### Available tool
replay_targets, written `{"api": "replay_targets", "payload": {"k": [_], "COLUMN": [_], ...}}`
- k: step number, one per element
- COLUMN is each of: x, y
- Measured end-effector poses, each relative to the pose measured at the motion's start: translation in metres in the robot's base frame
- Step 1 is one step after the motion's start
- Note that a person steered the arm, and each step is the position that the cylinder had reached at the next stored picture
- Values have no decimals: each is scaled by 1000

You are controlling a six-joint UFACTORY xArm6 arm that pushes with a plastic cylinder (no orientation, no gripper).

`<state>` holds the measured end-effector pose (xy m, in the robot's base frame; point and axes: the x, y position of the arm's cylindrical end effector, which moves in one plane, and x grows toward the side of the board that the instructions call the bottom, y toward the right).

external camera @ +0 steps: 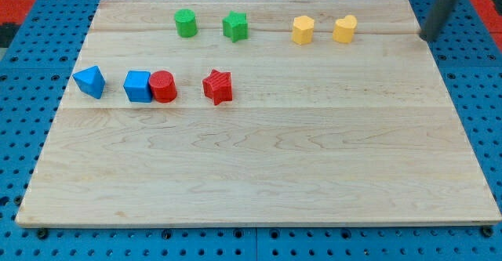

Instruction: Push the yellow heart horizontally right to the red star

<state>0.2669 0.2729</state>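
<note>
The yellow heart (345, 28) sits near the view's top, right of centre, on the wooden board (259, 175). The red star (218, 86) lies left of centre, lower and well to the left of the heart. My tip (425, 38) is the end of the dark rod coming in from the view's top right corner. It is at the board's right edge, right of the yellow heart and apart from it.
A yellow hexagon (303, 30) stands just left of the heart. A green cylinder (186, 23) and green star (234, 27) are at the top left. A blue triangle (90, 81), blue cube (137, 86) and red cylinder (163, 86) line up left of the red star.
</note>
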Motion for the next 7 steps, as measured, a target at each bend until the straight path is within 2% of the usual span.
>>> {"api": "replay_targets", "payload": {"k": [1,2,3,4,5,6,7], "x": [-65,-23,63,106,60,45,67], "y": [-83,-137,-111,-105,-130,-62,-34]}}
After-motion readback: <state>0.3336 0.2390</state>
